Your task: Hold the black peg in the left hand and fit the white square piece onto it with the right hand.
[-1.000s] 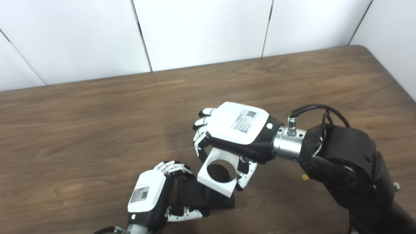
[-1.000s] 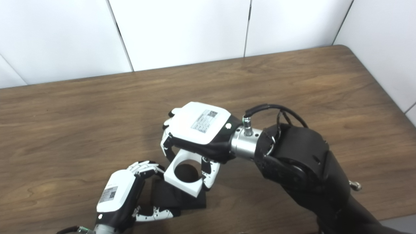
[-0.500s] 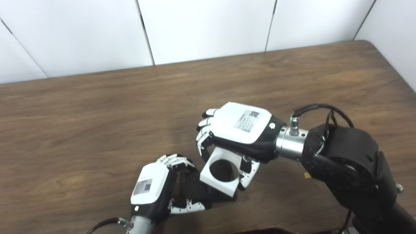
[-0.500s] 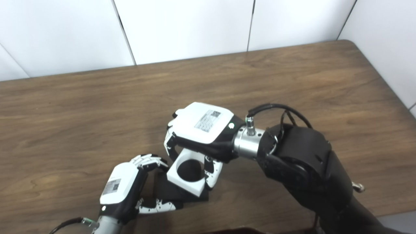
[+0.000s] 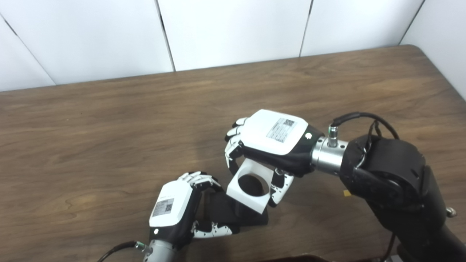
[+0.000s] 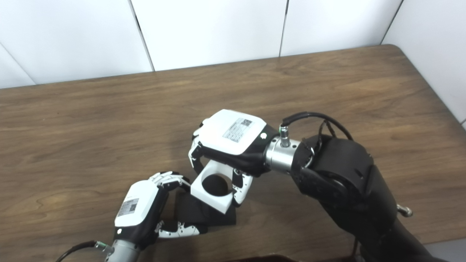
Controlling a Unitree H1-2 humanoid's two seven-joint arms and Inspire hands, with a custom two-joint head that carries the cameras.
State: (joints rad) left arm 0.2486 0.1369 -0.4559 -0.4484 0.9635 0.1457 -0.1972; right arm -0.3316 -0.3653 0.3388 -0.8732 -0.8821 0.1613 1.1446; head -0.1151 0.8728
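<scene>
Little has been changed between the hands over the last second: the whole view has been shifted by head motion, while the white square piece is seen kept just above the black peg. The right hand is closed on the white square piece, fingers on its far edge and thumb on its right edge. The left hand is wrapped around the black peg's left side, close to the table.

From the peg, the white piece lies directly above and slightly right, tilted, its round hole facing upward toward the cameras. Dark is seen through the hole, but whether the peg has entered cannot be told. A squaring of the tilt and a downward press are judged to be needed.

The piece is a flat white square block with one large circular bore.
</scene>
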